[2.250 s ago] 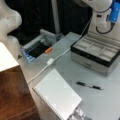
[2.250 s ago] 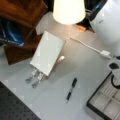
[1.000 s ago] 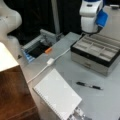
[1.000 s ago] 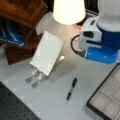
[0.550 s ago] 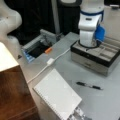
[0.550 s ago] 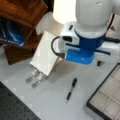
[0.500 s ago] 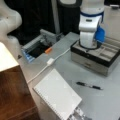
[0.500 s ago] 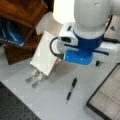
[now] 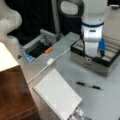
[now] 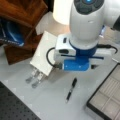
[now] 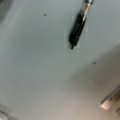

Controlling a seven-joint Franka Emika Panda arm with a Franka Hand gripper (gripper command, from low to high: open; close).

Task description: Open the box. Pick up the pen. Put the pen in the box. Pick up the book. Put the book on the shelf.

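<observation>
The box point(image 9: 100, 62) stands open on a front view's right, its beige compartments showing, and its corner appears again point(image 10: 107, 98). The black pen point(image 9: 89, 85) lies on the grey table in front of it, in both front views point(image 10: 71, 89) and in the top of the wrist view point(image 11: 78, 25). My gripper point(image 9: 90, 59) hangs at the box's front edge, above the table and just behind the pen; its fingers are hidden. The white spiral book point(image 9: 57, 93) lies at the table's near left corner point(image 10: 45, 52). The brown shelf point(image 9: 12, 100) stands beside it point(image 10: 22, 15).
A grey open tray point(image 9: 37, 47) with a blue edge sits at the back left. A white cable with plug point(image 9: 50, 61) runs across the table between tray and book. Perforated metal strips point(image 10: 35, 78) stick out from under the book.
The arm has swung in from the far right, over the open box, and come down toward the table near the pen. Pen, book and box have not moved.
</observation>
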